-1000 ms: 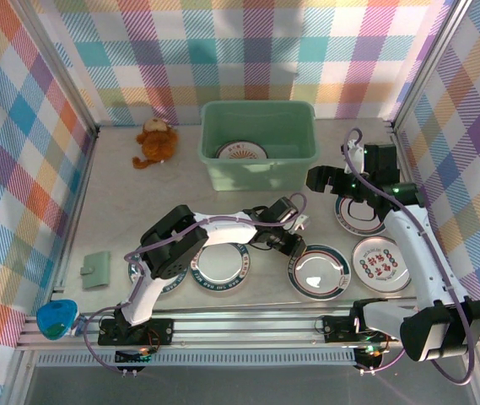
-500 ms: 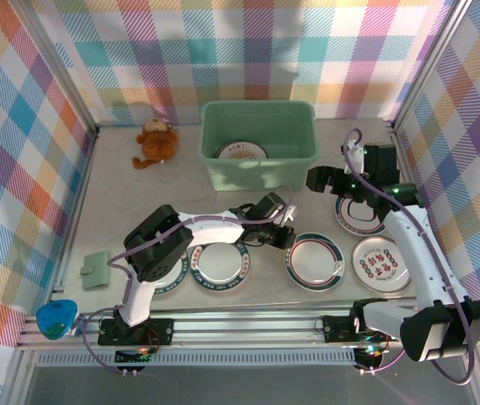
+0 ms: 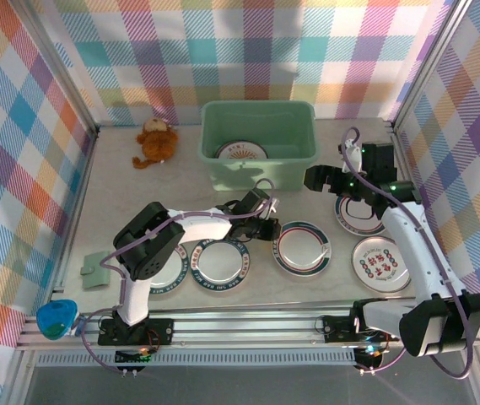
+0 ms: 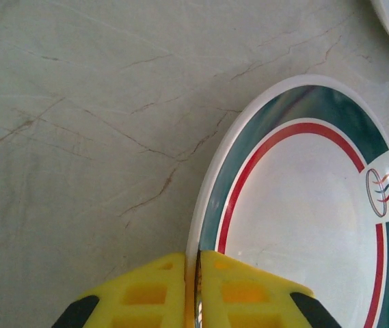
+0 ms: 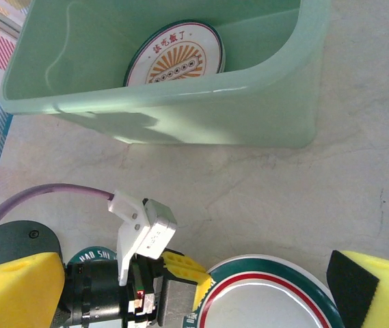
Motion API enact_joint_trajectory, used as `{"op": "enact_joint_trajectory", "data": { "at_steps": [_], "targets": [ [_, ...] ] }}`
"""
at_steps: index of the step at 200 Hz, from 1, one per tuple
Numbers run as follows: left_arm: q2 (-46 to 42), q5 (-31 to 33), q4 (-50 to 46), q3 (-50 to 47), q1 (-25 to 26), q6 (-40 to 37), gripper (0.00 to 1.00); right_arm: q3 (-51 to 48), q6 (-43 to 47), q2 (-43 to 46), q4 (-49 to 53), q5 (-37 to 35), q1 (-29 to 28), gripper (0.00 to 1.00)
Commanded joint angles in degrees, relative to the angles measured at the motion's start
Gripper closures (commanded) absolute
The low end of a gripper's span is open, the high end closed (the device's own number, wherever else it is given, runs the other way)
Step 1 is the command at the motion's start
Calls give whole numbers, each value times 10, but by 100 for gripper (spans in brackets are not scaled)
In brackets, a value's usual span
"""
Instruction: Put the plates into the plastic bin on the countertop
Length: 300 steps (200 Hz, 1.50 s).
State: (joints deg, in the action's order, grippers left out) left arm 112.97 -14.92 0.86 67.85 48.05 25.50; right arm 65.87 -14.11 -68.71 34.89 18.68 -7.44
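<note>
My left gripper [image 3: 266, 229] is shut on the left rim of a white plate with a teal and red band [image 3: 301, 249], over the countertop [image 3: 138, 202] just in front of the plastic bin [image 3: 259, 169]. In the left wrist view the yellow fingers [image 4: 146, 294] pinch that plate's edge [image 4: 303, 205]. The pale green bin [image 5: 262, 102] holds one plate with an orange sunburst [image 5: 173, 58]. My right gripper [image 3: 314, 179] hangs open above the bin's right front corner, and its fingers [image 5: 16, 287] hold nothing. Other plates lie at the front [image 3: 218, 261] [image 3: 380, 263] and under the right arm [image 3: 359, 211].
A brown stuffed toy [image 3: 155, 142] lies left of the bin. A small green wallet [image 3: 98, 270] sits at the front left, with a blue object [image 3: 56, 316] on the front rail. One more plate [image 3: 168, 270] lies partly under the left arm.
My left gripper has pulled the teal and red plate back and to the left, closer to the bin. The right arm has barely moved.
</note>
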Motion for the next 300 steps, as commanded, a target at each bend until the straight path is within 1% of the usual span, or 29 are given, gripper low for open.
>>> {"op": "enact_joint_trajectory", "data": {
  "at_steps": [1,51,79,120,141,178,198,231,254,300],
  "targets": [
    [8,-10,23,2,-4,12,85,2,1,-2,-17,11,3,1],
    [16,-36,9,8,-4,5,69,1,4,-2,-16,8,3,1],
    [31,-55,-2,21,-4,0,66,-2,5,-2,-18,8,3,1],
    [45,-68,-14,35,2,-5,65,-3,6,-2,-18,7,3,1],
    [48,-66,-17,35,2,-7,70,-5,5,-2,-18,7,3,1],
    [36,-55,-13,28,3,-5,84,-7,2,-1,-18,6,3,1],
    [23,-44,-19,26,3,-8,89,-6,2,-1,-18,6,3,1],
    [-8,-43,-35,25,2,-10,93,-5,2,2,-18,2,4,1],
    [-49,-39,-41,19,2,-11,96,0,3,2,-15,0,3,1],
    [-121,-25,-97,56,-1,-52,100,48,12,-13,6,-16,3,1]
  ]
}}
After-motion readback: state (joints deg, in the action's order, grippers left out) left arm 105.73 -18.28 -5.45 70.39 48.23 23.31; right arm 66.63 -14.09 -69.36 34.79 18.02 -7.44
